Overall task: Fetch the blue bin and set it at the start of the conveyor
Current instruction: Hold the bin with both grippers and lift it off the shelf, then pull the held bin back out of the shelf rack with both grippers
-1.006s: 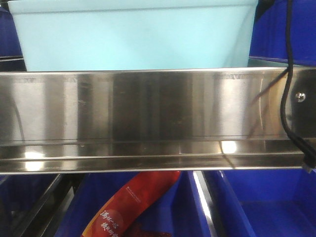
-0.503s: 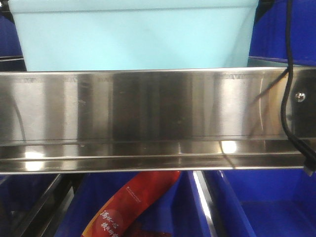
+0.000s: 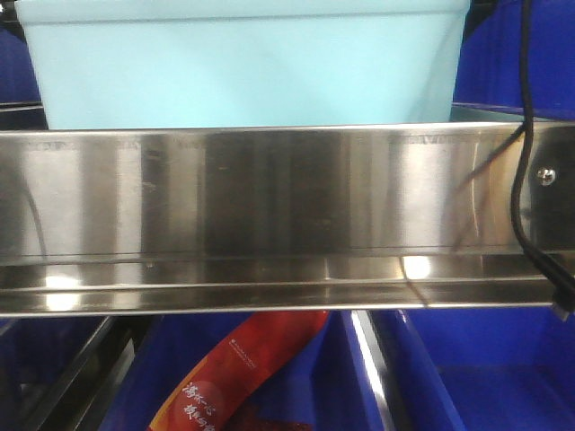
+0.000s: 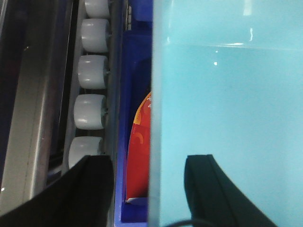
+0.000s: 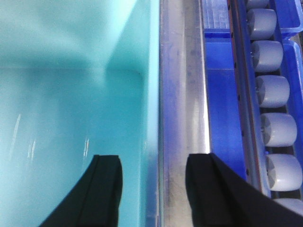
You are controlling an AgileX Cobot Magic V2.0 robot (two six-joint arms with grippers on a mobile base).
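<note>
The blue bin [image 3: 243, 76], a pale cyan tub, stands on the shelf behind a steel rail and fills the top of the front view. My left gripper [image 4: 150, 189] is open and straddles the bin's [image 4: 227, 118] left wall, with one finger [image 4: 92, 189] outside and the other [image 4: 208, 189] inside the tub. My right gripper [image 5: 158, 189] is open too, astride the right wall of the bin [image 5: 71, 104]; one finger [image 5: 106, 189] is inside, the other [image 5: 213, 189] over the steel rail. The conveyor start is out of view.
A shiny stainless shelf rail [image 3: 269, 206] crosses the front view below the bin. Dark blue bins [image 3: 485, 377] sit underneath, one holding a red package [image 3: 234, 377]. A black cable [image 3: 521, 180] hangs at the right. Grey rollers [image 4: 90, 71] [image 5: 274, 90] run beside the tub.
The bin's rim sits at about the same height in the front view as a second ago. Nothing has visibly moved.
</note>
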